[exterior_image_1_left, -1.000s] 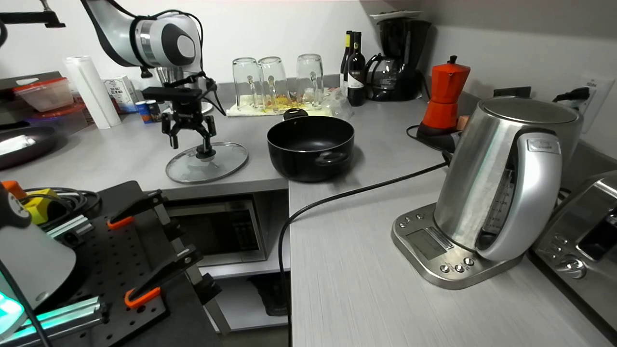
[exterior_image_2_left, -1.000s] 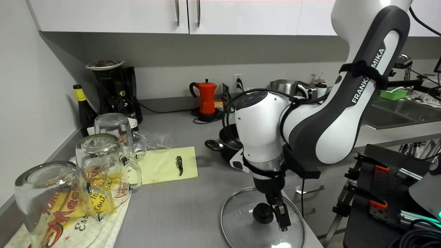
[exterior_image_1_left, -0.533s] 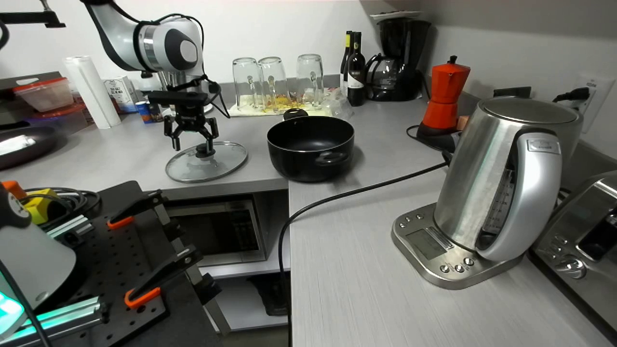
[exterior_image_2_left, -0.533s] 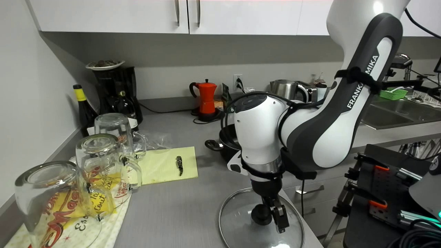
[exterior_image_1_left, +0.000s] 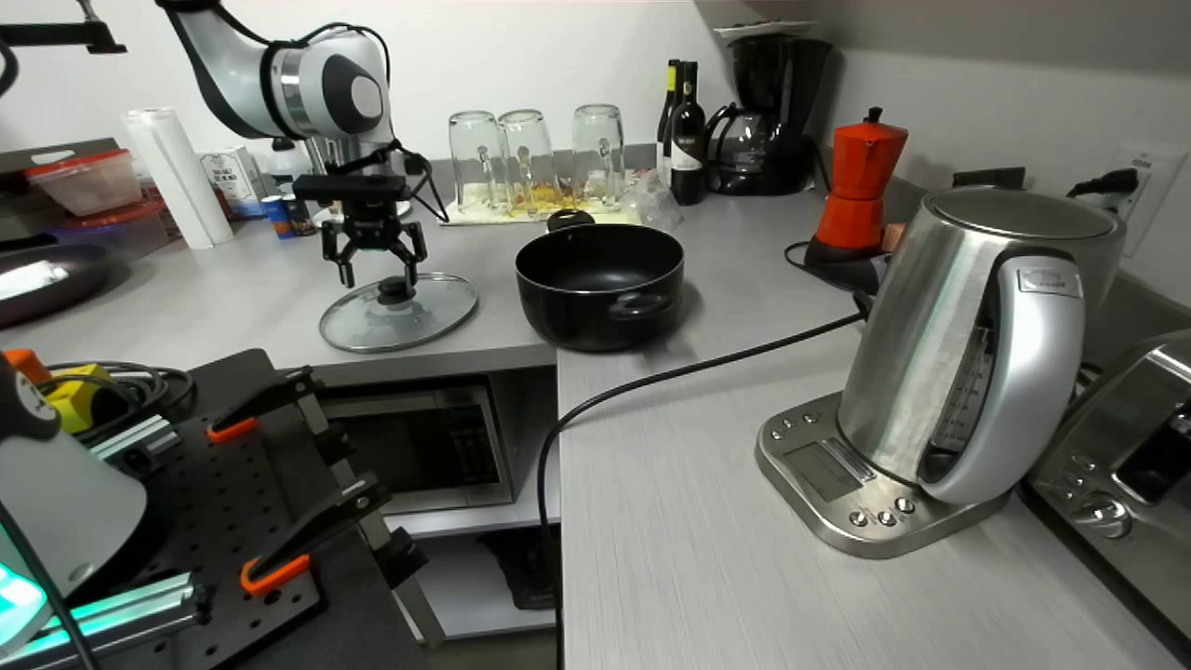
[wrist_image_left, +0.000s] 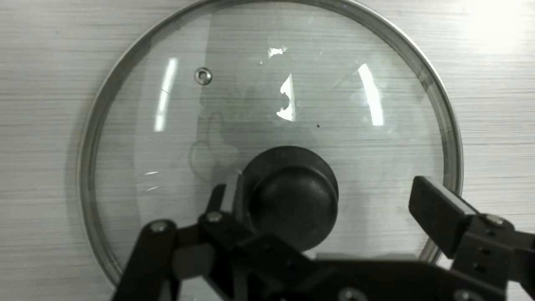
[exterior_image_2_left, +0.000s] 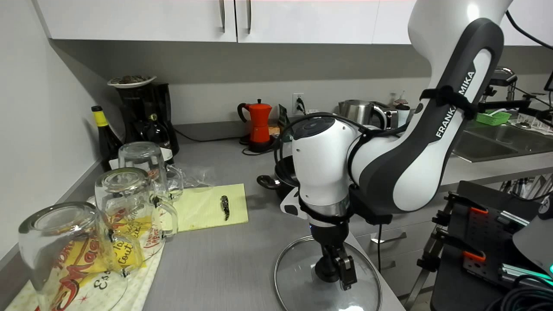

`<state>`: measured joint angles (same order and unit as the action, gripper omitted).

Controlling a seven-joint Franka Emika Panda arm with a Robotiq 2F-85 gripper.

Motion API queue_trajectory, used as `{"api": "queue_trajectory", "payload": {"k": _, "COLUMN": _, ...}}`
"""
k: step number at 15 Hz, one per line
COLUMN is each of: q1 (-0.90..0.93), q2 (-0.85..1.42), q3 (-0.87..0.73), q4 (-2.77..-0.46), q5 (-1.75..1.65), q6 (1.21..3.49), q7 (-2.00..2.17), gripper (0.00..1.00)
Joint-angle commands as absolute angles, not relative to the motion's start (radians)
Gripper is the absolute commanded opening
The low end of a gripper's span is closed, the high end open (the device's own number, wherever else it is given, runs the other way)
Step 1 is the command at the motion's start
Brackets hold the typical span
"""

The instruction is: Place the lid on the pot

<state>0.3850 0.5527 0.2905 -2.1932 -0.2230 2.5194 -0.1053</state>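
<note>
Furthest left of the items noted in an exterior view, the tool (exterior_image_1_left: pixel 379 279) hung over the lid (exterior_image_1_left: pixel 400 321), its fingers (wrist_image_left: pixel 434 209) spread and pinching nothing. In the wrist view the dark knob (wrist_image_left: pixel 294 205) sat between them, off centre: close beside the left-hand finger, well apart from the right-hand one. Contact on the near side could not be confirmed.

The lid lay flat on the surface (exterior_image_1_left: pixel 242 307), near its front edge, knob upward. Being round, it had no long axis; the small vent hole (wrist_image_left: pixel 203 76), off to one side, gave the only bearing. It was judged stiff, moderately heavy, slick and breakable — the knob was the proper hold, the smooth rim a poor one.

Next to the right, apart from the lid, the pot (exterior_image_1_left: pixel 568 307) stood upright and uncovered. Its short handles (exterior_image_1_left: pixel 642 305) were set opposite each other, giving its longer axis from the rear toward the front of that view.

Farther right stood the red moka pot (exterior_image_1_left: pixel 854 177), then the steel kettle (exterior_image_1_left: pixel 958 316) — both judged clear of the lid's likely route.
</note>
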Motion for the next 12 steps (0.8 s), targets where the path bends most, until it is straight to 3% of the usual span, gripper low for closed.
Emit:
{"api": "queue_trajectory", "payload": {"k": 1, "q1": 0.398, "q2": 0.567, "q3": 0.277, "q4": -2.178, "q5": -0.248, "q6": 2.54, "q7": -0.118, "gripper": 1.0}}
{"api": "queue_trajectory", "payload": {"k": 5, "q1": 0.394, "q2": 0.572, "q3": 0.28, "q4": -2.175, "q5": -0.247, "q6": 2.544, "q7": -0.126, "gripper": 0.99}}
{"api": "queue_trajectory", "payload": {"k": 7, "q1": 0.391, "q2": 0.574, "q3": 0.282, "q4": -2.172, "q5": -0.245, "q6": 2.546, "q7": -0.133, "gripper": 0.74}}
{"api": "queue_trajectory", "payload": {"k": 9, "q1": 0.391, "q2": 0.577, "q3": 0.282, "q4": -2.17, "q5": -0.244, "q6": 2.545, "q7": -0.139, "gripper": 0.66}}
{"api": "queue_trajectory", "payload": {"k": 12, "q1": 0.389, "q2": 0.575, "q3": 0.283, "q4": -2.17, "q5": -0.243, "q6": 2.546, "q7": -0.142, "gripper": 0.42}}
